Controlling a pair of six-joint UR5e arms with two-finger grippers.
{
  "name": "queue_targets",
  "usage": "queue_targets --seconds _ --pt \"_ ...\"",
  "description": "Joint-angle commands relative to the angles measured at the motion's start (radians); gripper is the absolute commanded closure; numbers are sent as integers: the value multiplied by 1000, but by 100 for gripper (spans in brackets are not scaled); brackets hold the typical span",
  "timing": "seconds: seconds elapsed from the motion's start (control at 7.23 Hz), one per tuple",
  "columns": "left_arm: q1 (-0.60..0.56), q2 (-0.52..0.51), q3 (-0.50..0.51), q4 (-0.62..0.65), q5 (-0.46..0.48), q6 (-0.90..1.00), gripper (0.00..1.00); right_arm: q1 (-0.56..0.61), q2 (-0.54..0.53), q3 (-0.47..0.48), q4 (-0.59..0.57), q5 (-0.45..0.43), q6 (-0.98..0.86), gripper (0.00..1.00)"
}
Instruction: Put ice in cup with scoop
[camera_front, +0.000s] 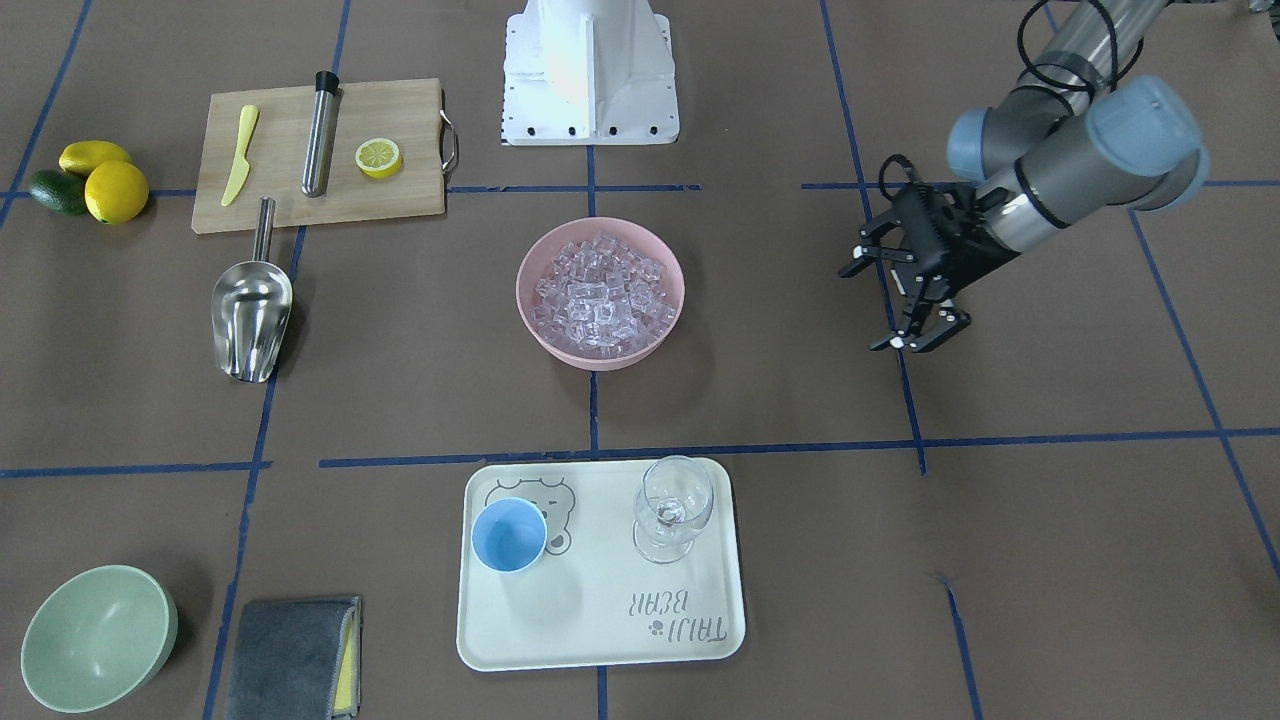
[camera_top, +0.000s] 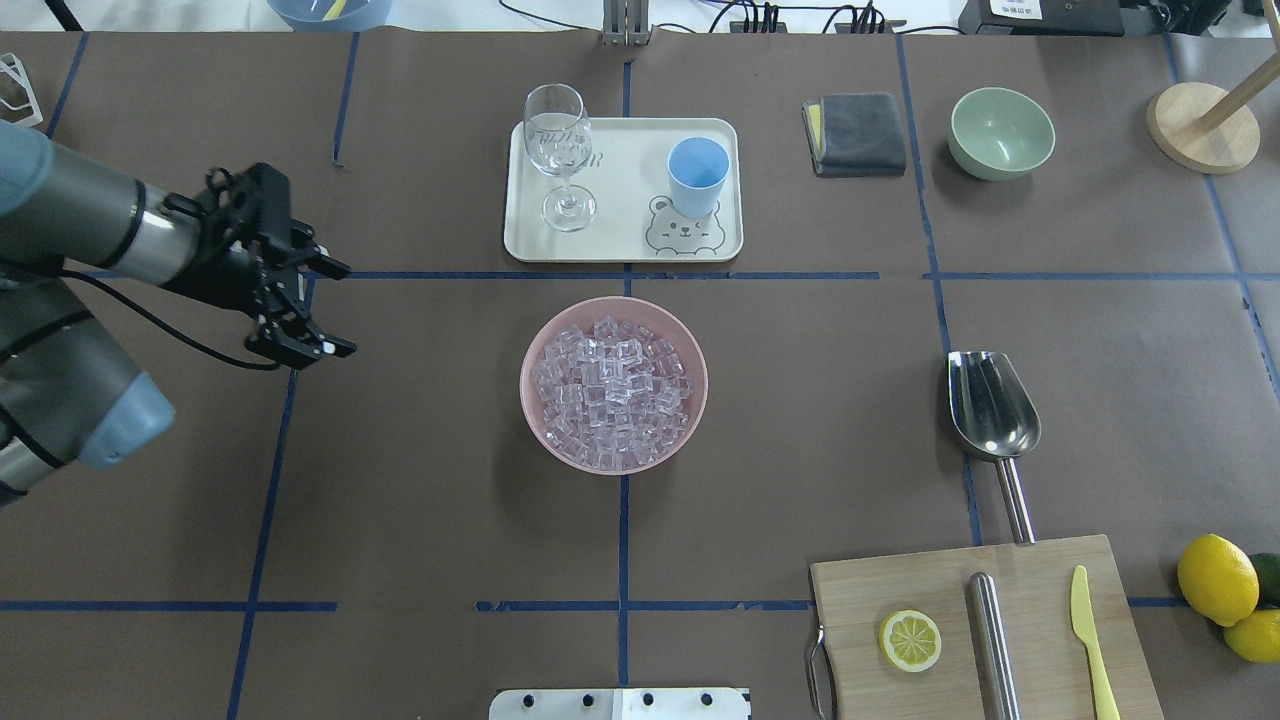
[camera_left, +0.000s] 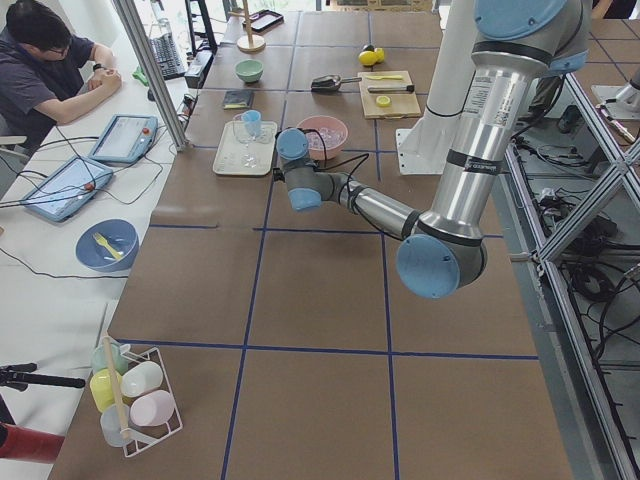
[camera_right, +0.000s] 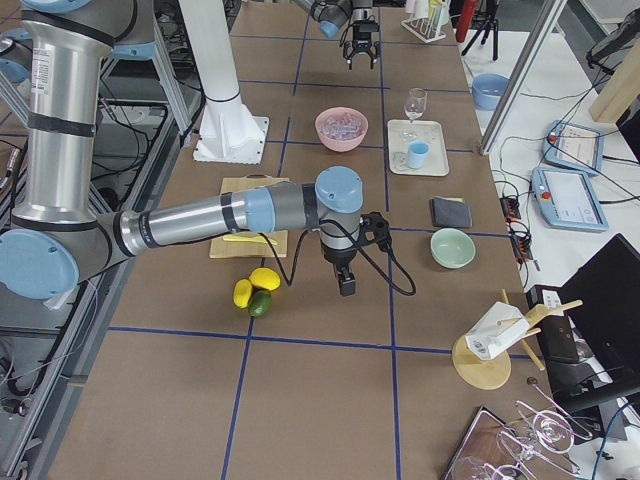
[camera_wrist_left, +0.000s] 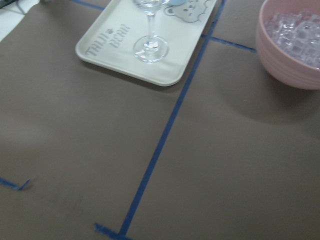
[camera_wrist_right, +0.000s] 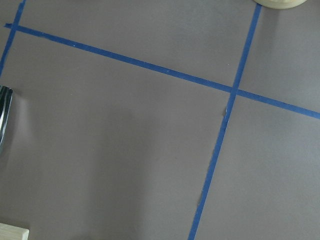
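Note:
The ice (camera_front: 600, 290) is piled in a pink bowl (camera_top: 540, 335) at the table's middle. The light-blue cup (camera_front: 509, 535) stands upright and empty on a cream tray (camera_front: 600, 630), also in the overhead view (camera_top: 697, 175). The steel scoop (camera_front: 250, 315) lies flat beside the cutting board, also in the overhead view (camera_top: 992, 405), with nothing holding it. My left gripper (camera_top: 335, 310) is open and empty above the table, well apart from the bowl. My right gripper (camera_right: 346, 285) shows only in the exterior right view, hovering near the lemons; it is open.
A clear stemmed glass (camera_front: 675, 505) stands on the tray beside the cup. A wooden cutting board (camera_front: 290, 190) holds a lemon half, a yellow knife and a steel tube. Lemons (camera_front: 110, 185), a green bowl (camera_front: 95, 635) and a grey cloth (camera_front: 290, 655) lie on the scoop's side.

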Motion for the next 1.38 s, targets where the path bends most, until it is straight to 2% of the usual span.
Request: queue_targets --seconds 0.0,0.28,0.55,0.69,0.83,0.97,1.11,1.25 --pt "137 -82 86 -46 78 0 0 -23 11 2 0 0 0 0" --pt "189 -125 123 -69 116 -3 0 -56 23 16 1 1 59 0" --pt "247 -154 157 -108 260 -6 0 -109 25 68 1 -2 165 0" --pt "257 -156 203 -178 264 -6 0 -141 25 106 1 -5 235 0" --pt "260 -160 214 -196 264 -6 0 -185 35 134 1 -10 323 0" --pt "260 -162 214 -198 264 -7 0 -233 57 140 44 -28 427 0" --pt "260 -162 214 -198 264 -7 0 -324 55 140 176 -95 628 0" --pt "260 -165 214 -198 264 -9 0 -418 54 140 241 -132 764 0"
